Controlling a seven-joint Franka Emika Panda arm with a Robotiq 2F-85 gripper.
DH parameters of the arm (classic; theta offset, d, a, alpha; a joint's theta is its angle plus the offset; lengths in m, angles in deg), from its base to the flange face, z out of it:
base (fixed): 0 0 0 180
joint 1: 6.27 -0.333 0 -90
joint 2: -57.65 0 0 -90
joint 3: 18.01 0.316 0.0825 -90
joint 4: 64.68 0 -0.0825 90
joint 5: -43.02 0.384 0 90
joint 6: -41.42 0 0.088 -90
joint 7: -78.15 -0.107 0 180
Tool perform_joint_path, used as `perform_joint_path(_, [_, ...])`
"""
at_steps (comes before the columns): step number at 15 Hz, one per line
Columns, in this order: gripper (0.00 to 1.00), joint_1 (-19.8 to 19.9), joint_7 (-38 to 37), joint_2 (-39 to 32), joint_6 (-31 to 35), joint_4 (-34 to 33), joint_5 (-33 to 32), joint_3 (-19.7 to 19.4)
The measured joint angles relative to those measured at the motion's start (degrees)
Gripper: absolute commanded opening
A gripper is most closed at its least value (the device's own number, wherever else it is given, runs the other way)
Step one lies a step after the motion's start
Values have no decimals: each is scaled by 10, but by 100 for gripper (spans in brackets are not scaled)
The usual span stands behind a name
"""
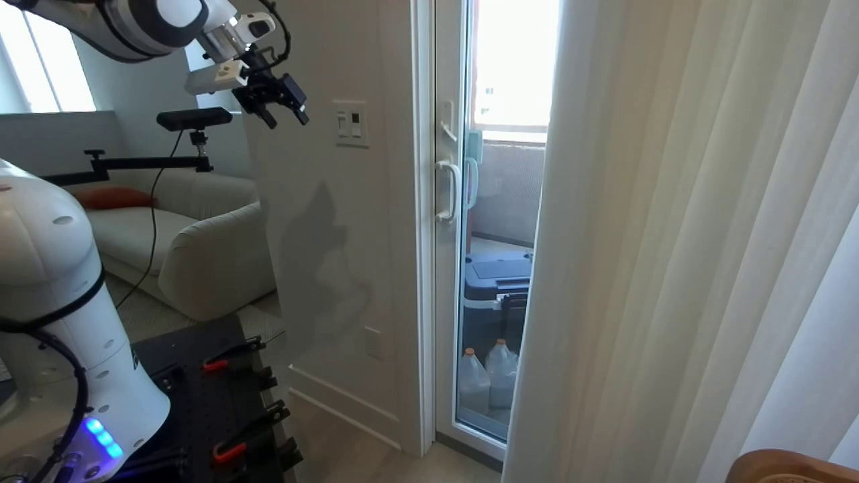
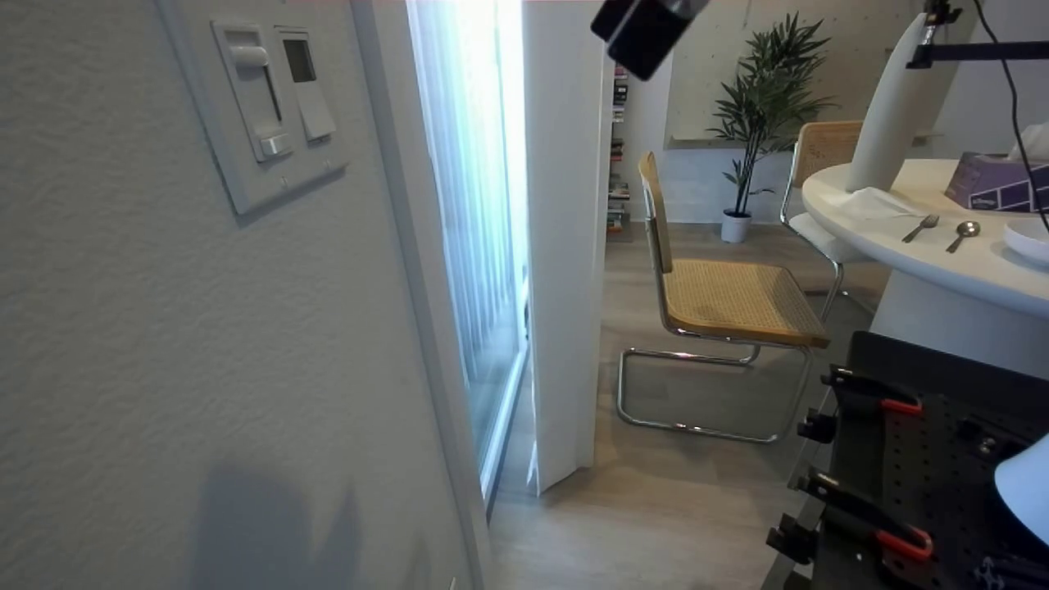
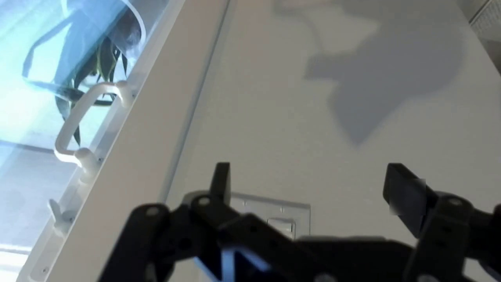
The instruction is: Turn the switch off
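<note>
On the wall beside the glass door is the switch (image 1: pixel 351 123), a white plate with two controls side by side. Closer up in an exterior view, the switch (image 2: pixel 279 106) has a slider with a small tab below it, and a white paddle under a dark window. My gripper (image 1: pixel 288 121) hangs in the air to the left of the plate, fingers pointing down, apart from it. In the wrist view the gripper (image 3: pixel 309 166) stands wide open with nothing between its fingers. There the switch (image 3: pixel 274 209) shows low between them, its rest hidden behind the gripper.
A white door handle (image 1: pixel 448 191) projects from the glass door right of the plate. Near the floor sits a socket plate (image 1: pixel 374 343). A long curtain (image 1: pixel 671 235) covers the right side. A black camera on a boom (image 1: pixel 194 119) stands behind the gripper.
</note>
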Motion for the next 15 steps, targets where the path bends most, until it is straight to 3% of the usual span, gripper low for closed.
perform_joint_path(6, [100, 10, -61, -57, 145, -10, -3, 33])
perform_joint_path(7, [75, 15, -68, -66, 160, -13, -5, 40])
perform_joint_path(8, [74, 20, -74, -73, 174, -17, -6, 45])
perform_joint_path(15, [20, 35, -83, -104, 241, -39, -7, 53])
